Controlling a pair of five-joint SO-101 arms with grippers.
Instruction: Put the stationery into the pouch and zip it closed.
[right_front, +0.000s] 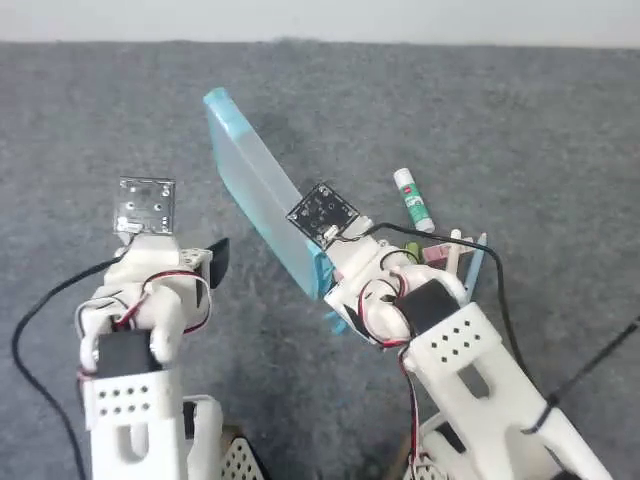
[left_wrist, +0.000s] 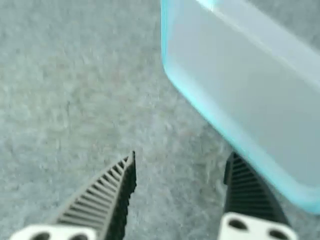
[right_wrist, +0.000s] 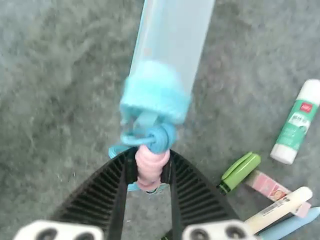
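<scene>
Nearest, the right hand (right_wrist: 150, 156) is clamped on the pink rounded pull charm (right_wrist: 150, 172), which is tied to the zip end of the translucent light-blue plastic pouch (right_front: 262, 185). From that near end the pouch stands on its edge on the grey tabletop (right_front: 520, 110), with its long axis running to the far left. The left hand (right_front: 208, 262), its 2 fingers apart and empty, sits just left of the pouch's near half, so it seems best placed to steady it. The white-and-green glue stick (right_front: 415, 200) and the pens lie to the right.
</scene>
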